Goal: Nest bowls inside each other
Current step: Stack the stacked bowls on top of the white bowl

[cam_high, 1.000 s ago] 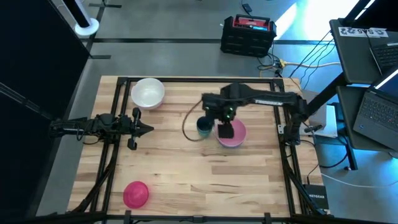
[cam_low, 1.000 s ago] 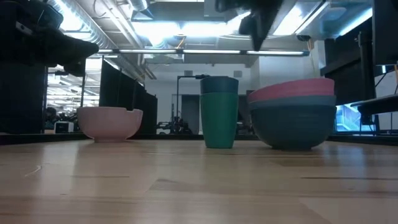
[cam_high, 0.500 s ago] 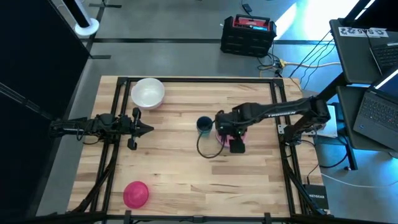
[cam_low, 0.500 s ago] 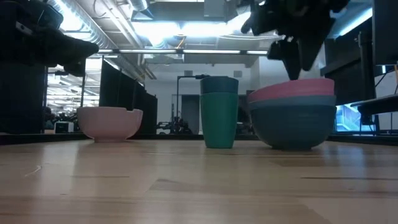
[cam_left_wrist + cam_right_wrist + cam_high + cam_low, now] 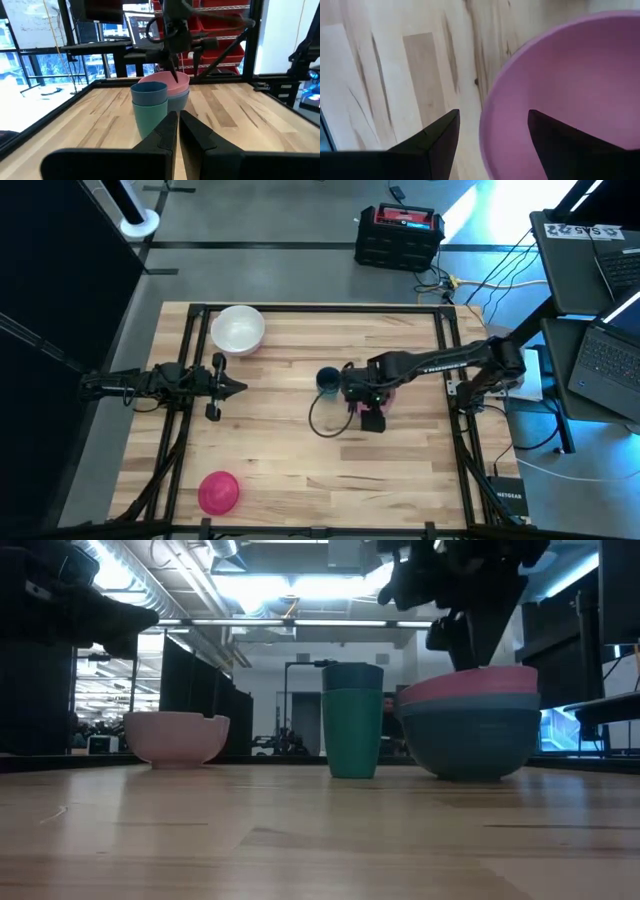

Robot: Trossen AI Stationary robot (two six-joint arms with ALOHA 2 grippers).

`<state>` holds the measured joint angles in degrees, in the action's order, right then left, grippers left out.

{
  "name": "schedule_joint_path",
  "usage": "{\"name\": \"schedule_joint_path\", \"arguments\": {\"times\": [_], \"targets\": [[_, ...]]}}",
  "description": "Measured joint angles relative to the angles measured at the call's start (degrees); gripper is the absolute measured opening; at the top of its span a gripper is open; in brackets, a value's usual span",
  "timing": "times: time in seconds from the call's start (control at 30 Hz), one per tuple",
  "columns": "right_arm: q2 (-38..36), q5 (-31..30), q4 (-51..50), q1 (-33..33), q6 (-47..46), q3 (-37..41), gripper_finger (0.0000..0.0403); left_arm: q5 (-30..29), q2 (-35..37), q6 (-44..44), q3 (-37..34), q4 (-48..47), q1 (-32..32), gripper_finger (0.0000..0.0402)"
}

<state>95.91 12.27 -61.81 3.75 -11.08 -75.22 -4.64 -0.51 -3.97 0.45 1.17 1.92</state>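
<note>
A pale pink bowl point(image 5: 570, 75) tops a stack of bluish bowls point(image 5: 470, 740) right of the table's middle. My right gripper point(image 5: 493, 112) hangs open over the stack, pointing steeply down. One finger is outside the pink rim point(image 5: 487, 125) and one is inside; I see no touch. A white bowl point(image 5: 238, 330) stands at the far left on its base. A magenta bowl point(image 5: 218, 491) sits at the near left. My left gripper point(image 5: 235, 388) waits shut and level at the left side.
A green cup with a blue one inside it point(image 5: 327, 381) stands just left of the stack. A cable loop point(image 5: 325, 420) hangs from the right arm. Black frame rails point(image 5: 190, 430) run along the table's sides. Bare wood point(image 5: 320, 480) lies in the near middle.
My right gripper has come down toward the pink bowl and shifted a little toward the table's near edge, staying open; its arm has folded back toward the right. The bowls have not moved.
</note>
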Motion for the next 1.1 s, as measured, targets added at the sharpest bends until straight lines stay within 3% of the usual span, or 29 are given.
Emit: {"name": "schedule_joint_path", "arguments": {"times": [0.43,0.5,0.57,0.97,1.1], "targets": [[8.1,-0.6,6.1,0.0,-0.2,0.0,0.0217,0.0,0.0,2.4,0.0,0.0,0.0,0.0],[9.6,-1.2,6.4,-0.2,-0.5,0.0,0.0198,0.0,0.0,2.5,0.0,0.0,0.0,0.0],[11.0,-1.2,5.6,-0.8,-1.0,-0.2,0.0151,0.0,0.0,2.5,0.0,0.0,0.0,0.0],[7.4,-5.8,4.6,-3.5,-3.8,-0.1,0.0003,0.0,0.0,11.9,0.0,0.9,0.0,0.0],[5.0,-7.6,2.5,-3.5,-5.7,0.2,0.0001,0.0,0.0,18.4,0.1,1.1,0.0,0.0]]}}
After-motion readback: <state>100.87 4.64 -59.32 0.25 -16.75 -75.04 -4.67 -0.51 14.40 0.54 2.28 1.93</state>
